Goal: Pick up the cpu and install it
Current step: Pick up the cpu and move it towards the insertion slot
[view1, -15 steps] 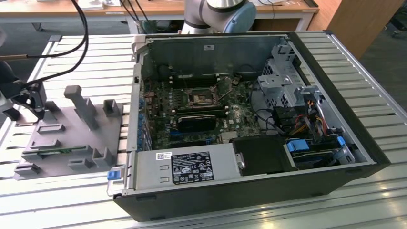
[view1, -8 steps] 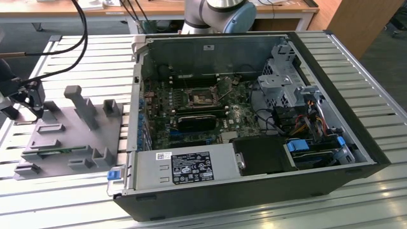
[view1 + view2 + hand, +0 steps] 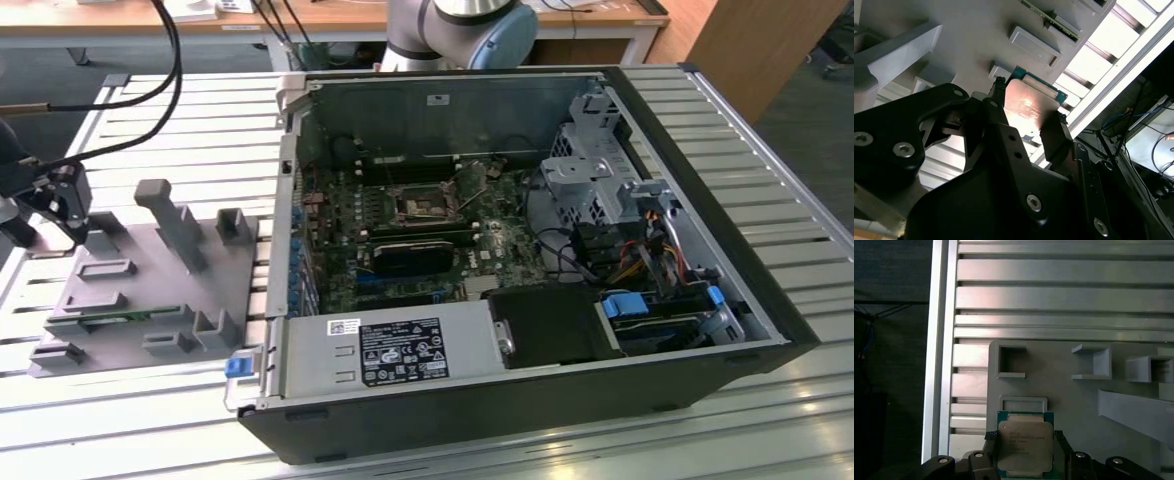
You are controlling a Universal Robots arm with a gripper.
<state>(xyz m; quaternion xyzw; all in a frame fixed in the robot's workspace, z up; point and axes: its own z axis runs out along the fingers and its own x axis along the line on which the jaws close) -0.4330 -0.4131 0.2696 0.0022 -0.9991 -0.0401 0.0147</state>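
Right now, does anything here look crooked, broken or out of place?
Nothing stands out. The chip sits straight in the gripper over the grey tray, and the open computer case lies flat with its cables inside.

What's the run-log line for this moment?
step: pick up cpu | gripper: shut on cpu edges | location: over grey fixture tray, exterior view's left of open computer case | install: not done

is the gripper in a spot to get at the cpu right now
Likely yes: the gripper is right at the cpu, over the grey fixture tray, with the chip's metal top bare and nothing between them.
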